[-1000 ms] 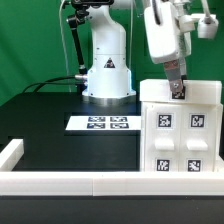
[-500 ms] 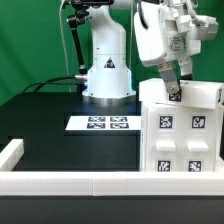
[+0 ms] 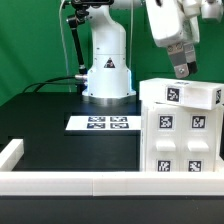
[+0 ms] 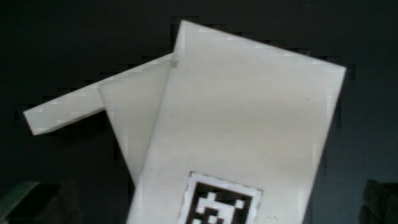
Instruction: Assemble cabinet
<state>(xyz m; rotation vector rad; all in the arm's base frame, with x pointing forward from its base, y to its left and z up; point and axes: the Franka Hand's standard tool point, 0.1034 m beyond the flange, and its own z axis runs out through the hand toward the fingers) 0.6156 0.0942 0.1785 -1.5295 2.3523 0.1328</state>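
The white cabinet [image 3: 180,135] stands on the black table at the exterior view's right. Its front shows four tags, and a tag sits on its top part [image 3: 198,95]. My gripper [image 3: 181,70] hangs just above the top's rear edge, apart from it and holding nothing. In the wrist view the cabinet's white top [image 4: 231,110] fills the middle, with a tag [image 4: 219,200] on it. The fingers show only as dim shapes at the picture's lower corners, wide apart.
The marker board [image 3: 100,123] lies flat in the table's middle. The white robot base [image 3: 108,75] stands behind it, with cables at the exterior view's left. A white rail [image 3: 70,183] runs along the front edge, with a raised end [image 3: 10,152] at the left.
My gripper has lifted off the cabinet's top and moved up and slightly right. The tag on the top, covered before, now shows. The cabinet's top has turned askew.
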